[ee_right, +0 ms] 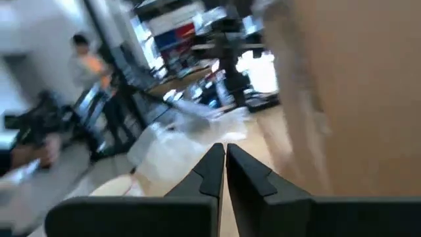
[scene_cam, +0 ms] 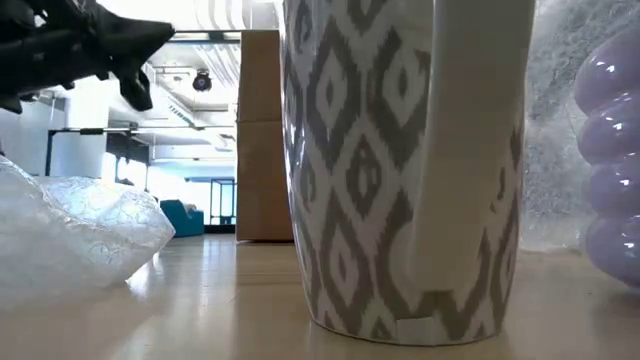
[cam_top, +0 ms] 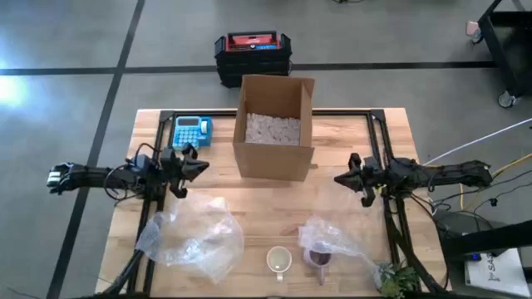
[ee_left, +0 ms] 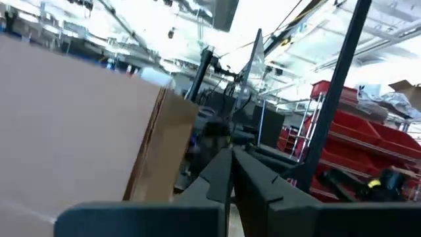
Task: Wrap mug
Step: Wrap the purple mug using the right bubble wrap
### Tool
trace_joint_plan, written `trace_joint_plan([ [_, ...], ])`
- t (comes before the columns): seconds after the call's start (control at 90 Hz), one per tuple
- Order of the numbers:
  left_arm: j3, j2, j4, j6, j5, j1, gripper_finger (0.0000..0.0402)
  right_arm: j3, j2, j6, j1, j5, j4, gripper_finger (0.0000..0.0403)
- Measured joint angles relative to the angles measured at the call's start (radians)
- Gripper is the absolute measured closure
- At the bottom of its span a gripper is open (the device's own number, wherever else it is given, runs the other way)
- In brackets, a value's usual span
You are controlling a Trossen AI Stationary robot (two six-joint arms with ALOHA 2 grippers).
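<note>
A white mug with a grey diamond pattern (cam_top: 279,260) stands upright on its base near the table's front edge; in the low view the mug (scene_cam: 400,170) fills the picture, handle toward the camera. A crumpled clear wrap sheet (cam_top: 193,234) lies on the table to the mug's left. My left gripper (cam_top: 202,169) hovers shut above the table, left of the cardboard box, with nothing in it (ee_left: 231,158). My right gripper (cam_top: 339,178) hovers shut to the right of the box, also with nothing in it (ee_right: 225,153).
An open cardboard box (cam_top: 274,124) holding white filler stands at the table's middle back. A blue calculator (cam_top: 191,131) lies left of it. A purple mug under clear wrap (cam_top: 320,249) sits right of the patterned mug. A green plant (cam_top: 399,281) is at the front right corner.
</note>
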Motion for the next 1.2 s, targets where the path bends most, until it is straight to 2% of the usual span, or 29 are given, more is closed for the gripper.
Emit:
trace_joint_plan([
  [0.111,0.011,0.049,-0.017,-0.019,0.000,0.000,0.0402,0.133,0.138,-0.003,0.000,0.001,-0.369,0.0400],
  [0.167,0.037,0.080,-0.042,-0.019,0.000,0.000,0.0402,0.184,0.235,0.019,0.000,0.006,-0.461,0.0400],
  [0.3,0.145,0.152,-0.175,-0.018,0.002,0.000,0.0402,0.224,0.451,0.073,0.000,0.017,-0.495,0.0401],
  [0.467,0.322,0.238,-0.503,-0.016,0.003,0.000,0.0402,0.217,0.762,0.152,0.000,0.031,-0.507,0.0401],
  [0.544,0.391,0.280,-0.635,0.004,0.003,0.000,0.0402,0.219,0.880,0.163,0.000,0.050,-0.445,0.0401],
  [0.667,0.461,0.348,-0.683,0.018,0.003,0.000,0.0402,0.243,1.008,0.140,-0.013,0.108,-0.381,0.0401],
  [0.833,0.519,0.436,-0.677,0.046,0.003,-0.002,0.0402,0.302,1.090,0.089,-0.083,0.376,-0.374,0.0401],
  [0.956,0.541,0.496,-0.671,0.056,0.003,-0.003,0.0402,0.366,1.105,0.013,-0.148,0.506,-0.419,0.0401],
  [1.078,0.552,0.552,-0.673,0.056,0.003,-0.003,0.0402,0.444,1.096,-0.053,-0.208,0.530,-0.570,0.0401],
  [1.2,0.564,0.593,-0.666,0.054,0.003,-0.003,0.0402,0.546,1.031,-0.086,-0.212,0.519,-0.723,0.0401],
])
